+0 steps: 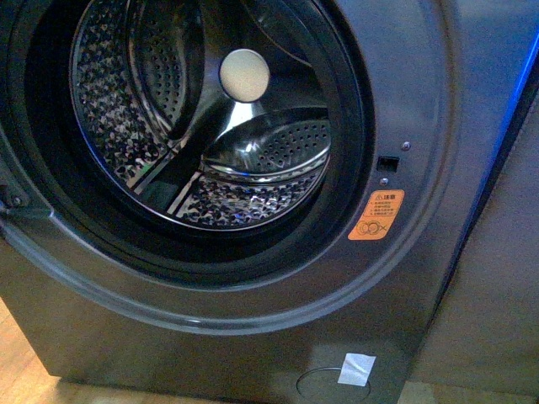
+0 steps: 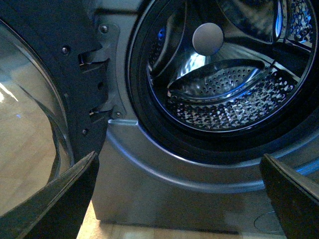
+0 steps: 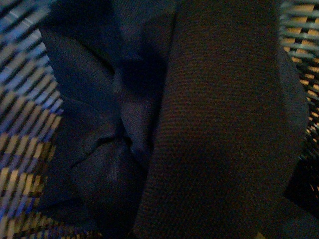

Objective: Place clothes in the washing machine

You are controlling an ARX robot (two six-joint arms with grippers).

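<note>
Washing machine (image 1: 421, 126) door (image 2: 30, 124) open, steel drum (image 1: 253, 202) exposed. Left gripper (image 2: 179, 156) spread wide, holding nothing. Clothes (image 3: 149, 124) bunched in slatted basket (image 3: 25, 124); right gripper unseen, can't tell.

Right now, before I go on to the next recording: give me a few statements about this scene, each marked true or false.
1. The door of the washing machine stands open. True.
2. The clothes are inside the drum. False: the drum is empty. The dark navy clothes lie in a latticed basket, seen from the right wrist.
3. An orange sticker sits on the front panel beside the porthole. True.
4. The left end effector is shut on fabric. False: the left end effector is open, its fingers wide apart with nothing between them, facing the porthole.
</note>
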